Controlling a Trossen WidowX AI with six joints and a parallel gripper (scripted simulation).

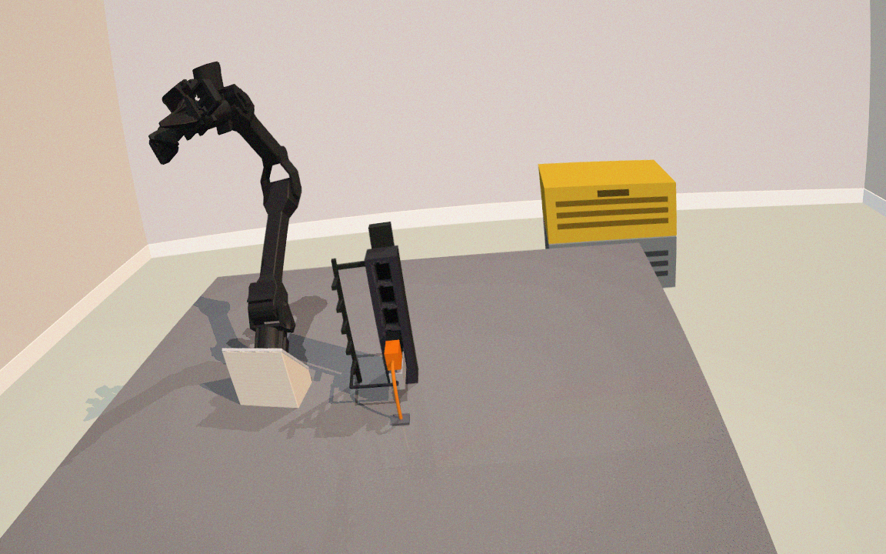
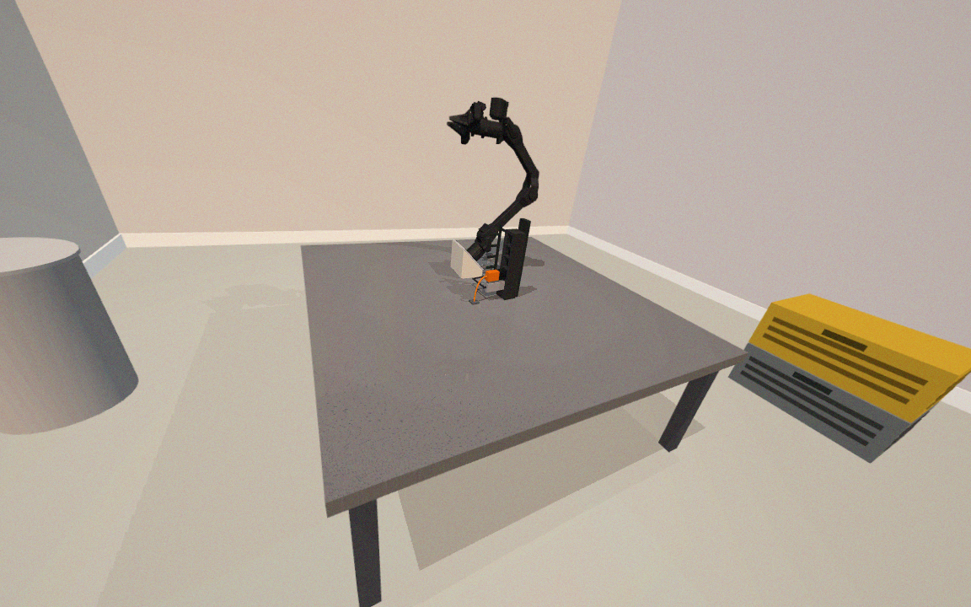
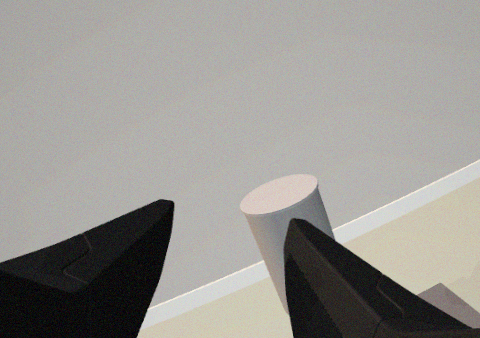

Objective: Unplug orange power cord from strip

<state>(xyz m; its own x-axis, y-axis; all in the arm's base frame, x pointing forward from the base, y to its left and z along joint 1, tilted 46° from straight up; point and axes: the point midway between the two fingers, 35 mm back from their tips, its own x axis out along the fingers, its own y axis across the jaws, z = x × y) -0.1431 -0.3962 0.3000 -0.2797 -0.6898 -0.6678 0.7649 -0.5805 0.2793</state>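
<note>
Orange plug [image 1: 392, 355] sits in the lowest socket of the upright power strip [image 1: 391, 303], near the foot of it on the worktop [image 1: 535, 385]. Cord [image 1: 397, 398] runs down from the plug to the worktop. Gripper [image 1: 169, 139] is high above the strip, well apart from it, pointing away. Fingers partly parted, grasping nothing. Judgement: nothing done yet; reach, grasp, pull and release all remain.
</note>
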